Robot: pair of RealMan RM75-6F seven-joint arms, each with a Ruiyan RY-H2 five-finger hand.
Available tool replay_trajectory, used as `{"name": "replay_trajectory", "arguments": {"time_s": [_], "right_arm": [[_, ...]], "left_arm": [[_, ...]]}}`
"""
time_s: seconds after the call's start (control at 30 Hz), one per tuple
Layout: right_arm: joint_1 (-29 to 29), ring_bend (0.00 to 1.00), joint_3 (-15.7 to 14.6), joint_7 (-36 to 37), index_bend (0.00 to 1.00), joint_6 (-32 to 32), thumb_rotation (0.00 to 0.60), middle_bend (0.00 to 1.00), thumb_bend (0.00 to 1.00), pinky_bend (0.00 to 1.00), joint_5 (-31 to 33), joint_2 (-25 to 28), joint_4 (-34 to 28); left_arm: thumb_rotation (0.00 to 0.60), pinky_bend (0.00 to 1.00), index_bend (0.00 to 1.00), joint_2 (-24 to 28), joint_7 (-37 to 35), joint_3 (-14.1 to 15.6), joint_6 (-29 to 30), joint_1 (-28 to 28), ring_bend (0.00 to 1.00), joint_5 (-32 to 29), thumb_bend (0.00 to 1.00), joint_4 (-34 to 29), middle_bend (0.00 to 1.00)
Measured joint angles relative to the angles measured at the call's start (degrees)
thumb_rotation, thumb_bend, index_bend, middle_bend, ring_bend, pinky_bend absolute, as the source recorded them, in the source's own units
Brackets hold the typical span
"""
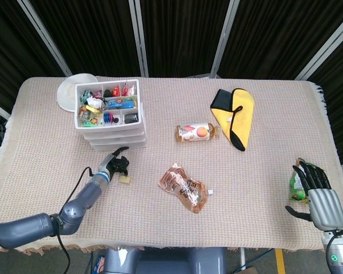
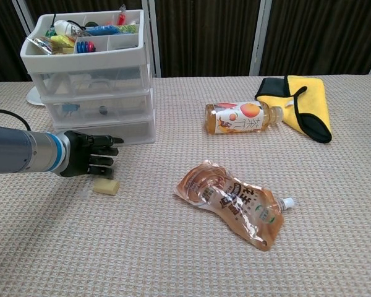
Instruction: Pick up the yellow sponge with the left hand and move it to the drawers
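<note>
The small pale yellow sponge (image 1: 124,179) (image 2: 106,186) lies flat on the woven tablecloth, just in front of the white drawers (image 1: 115,136) (image 2: 96,93). My left hand (image 1: 117,164) (image 2: 89,161) hovers right behind and above the sponge, its fingers stretched toward the right and holding nothing. Its fingertips are close to the bottom drawer's front. Whether it touches the sponge I cannot tell. My right hand (image 1: 318,193) hovers open at the table's right front edge.
The drawers' top tray holds several small items. A white plate (image 1: 68,90) sits behind them. An orange drink pouch (image 1: 184,188) (image 2: 234,202), a bottle (image 1: 195,132) (image 2: 241,117) and a yellow cloth (image 1: 235,116) (image 2: 303,104) lie to the right. A green packet (image 1: 298,186) lies beside my right hand.
</note>
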Motion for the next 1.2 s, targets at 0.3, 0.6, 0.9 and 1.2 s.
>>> {"name": "replay_trajectory", "arguments": {"time_s": [0.3,0.6,0.9,1.2], "right_arm": [[0.0,0.00,0.0,0.0,0.08,0.1,0.600,0.00,0.00,0.00,0.0,0.1,-0.1],[0.0,0.00,0.1,-0.1,0.08,0.1,0.600,0.00,0.00,0.00,0.1,0.1,-0.1],[0.0,0.00,0.1,-0.2,0.08,0.2,0.600,0.00,0.00,0.00,0.2,0.0,-0.1],[0.0,0.00,0.2,-0.2,0.08,0.1,0.600,0.00,0.00,0.00,0.3,0.1,-0.2]], "left_arm": [[0.600,0.66,0.17,-0.6,0.2,0.5,0.0,0.4,0.88,1.2,1.00,-0.3,0.94],[0.600,0.66,0.18,0.6,0.1,0.5,-0.2,1.4,0.88,3.0,1.00,-3.4,0.94],[0.600,0.66,0.18,2.1,0.3,1.9,-0.2,2.4,0.88,3.8,1.00,-6.2,0.94],[0.600,0.66,0.18,3.4,1.5,4.5,0.1,3.9,0.87,7.5,1.00,-9.2,0.93]]}}
